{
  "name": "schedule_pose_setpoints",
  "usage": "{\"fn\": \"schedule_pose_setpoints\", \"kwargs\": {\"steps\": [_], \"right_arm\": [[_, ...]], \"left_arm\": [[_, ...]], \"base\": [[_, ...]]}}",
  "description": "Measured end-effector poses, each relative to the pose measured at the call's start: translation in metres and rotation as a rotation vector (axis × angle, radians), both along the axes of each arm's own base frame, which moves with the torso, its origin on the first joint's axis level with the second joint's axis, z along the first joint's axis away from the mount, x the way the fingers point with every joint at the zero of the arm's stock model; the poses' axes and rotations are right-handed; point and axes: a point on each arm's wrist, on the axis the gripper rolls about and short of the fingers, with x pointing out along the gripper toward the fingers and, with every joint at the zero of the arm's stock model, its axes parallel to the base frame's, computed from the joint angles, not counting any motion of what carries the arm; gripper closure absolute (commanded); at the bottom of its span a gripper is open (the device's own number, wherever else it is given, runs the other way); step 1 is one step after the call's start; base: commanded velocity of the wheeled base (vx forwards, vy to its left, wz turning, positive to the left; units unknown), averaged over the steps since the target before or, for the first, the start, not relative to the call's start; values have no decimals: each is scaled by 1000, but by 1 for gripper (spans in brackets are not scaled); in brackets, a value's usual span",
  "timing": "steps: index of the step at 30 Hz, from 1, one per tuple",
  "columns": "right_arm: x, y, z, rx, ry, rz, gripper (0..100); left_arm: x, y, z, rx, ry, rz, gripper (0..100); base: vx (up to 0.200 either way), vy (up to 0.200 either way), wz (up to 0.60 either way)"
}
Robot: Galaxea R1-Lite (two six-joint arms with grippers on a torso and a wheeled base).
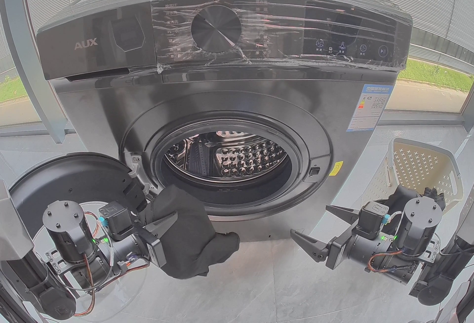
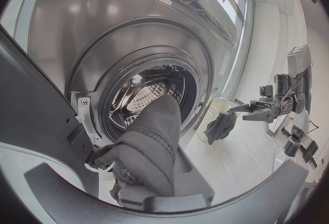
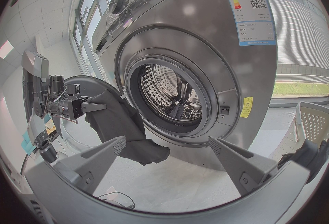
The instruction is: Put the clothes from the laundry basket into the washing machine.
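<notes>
Clothes (image 2: pixel 221 125) lie in a dark heap over the rim of the white laundry basket (image 1: pixel 427 166) at the right edge of the head view, just beside the washing machine (image 1: pixel 222 92). One more piece, a black garment (image 1: pixel 192 240), is in my left end effector (image 1: pixel 167 236) at the lower left of that frame. From the left wrist camera I can see the fabric bunched between the two fingers, which are pinched together on it. In the head view one finger (image 1: pixel 165 224) lies across the top of the cloth while the other is buried under it. The garment hangs in folds in front of the lower left rim of the round opening, its loose end drooping toward the pale tiled floor (image 1: pixel 256 284). None of it is inside the steel drum (image 1: pixel 232 156). I cannot tell whether the cloth touches the rim. The door (image 1: pixel 74 181) is swung fully open at the lower left, behind my left arm. My right end effector (image 1: pixel 311 221) is at the lower right of the head frame, in front of the basket. Its fingers are spread wide apart, holding nothing and touching nothing, pointed toward the machine's base.
</notes>
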Motion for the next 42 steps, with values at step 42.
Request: {"fn": "schedule_pose_setpoints", "kwargs": {"steps": [42], "right_arm": [[-6,3,-2,-10,11,22,0]], "left_arm": [[39,-28,-15,18,-10,2,100]], "base": [[29,0,0]]}}
